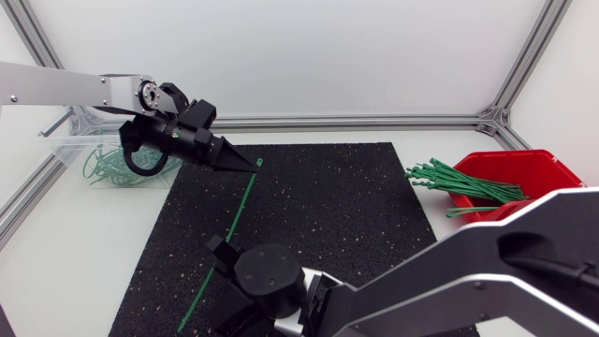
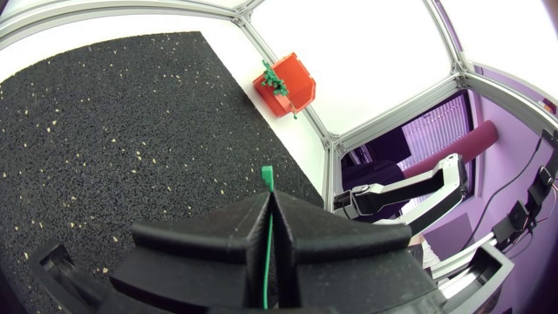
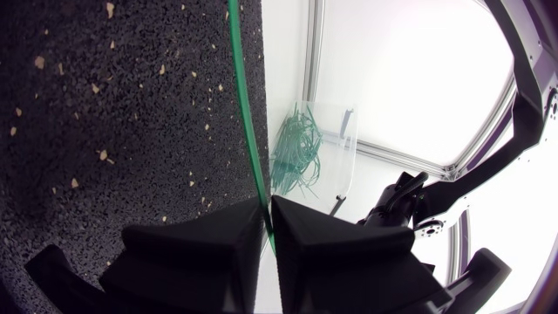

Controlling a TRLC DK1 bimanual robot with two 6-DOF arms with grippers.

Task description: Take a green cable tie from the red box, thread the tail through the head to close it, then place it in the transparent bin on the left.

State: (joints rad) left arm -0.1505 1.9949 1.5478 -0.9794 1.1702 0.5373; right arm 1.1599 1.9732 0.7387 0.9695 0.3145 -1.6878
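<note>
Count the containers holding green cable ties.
2: the red box at the head view's right, and the transparent bin at its left, partly behind the left end effector.

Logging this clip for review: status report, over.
Left claw shut on cable tie near its tip. Right claw shut on it farther along. Tie stretched straight over mat, not threaded. Nothing else between claws.

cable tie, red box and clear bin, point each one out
cable tie [image 1: 241,201], head view, middle of the strap
red box [image 1: 550,172], head view, bare inner wall
bin [image 1: 64,150], head view, left wall
</note>
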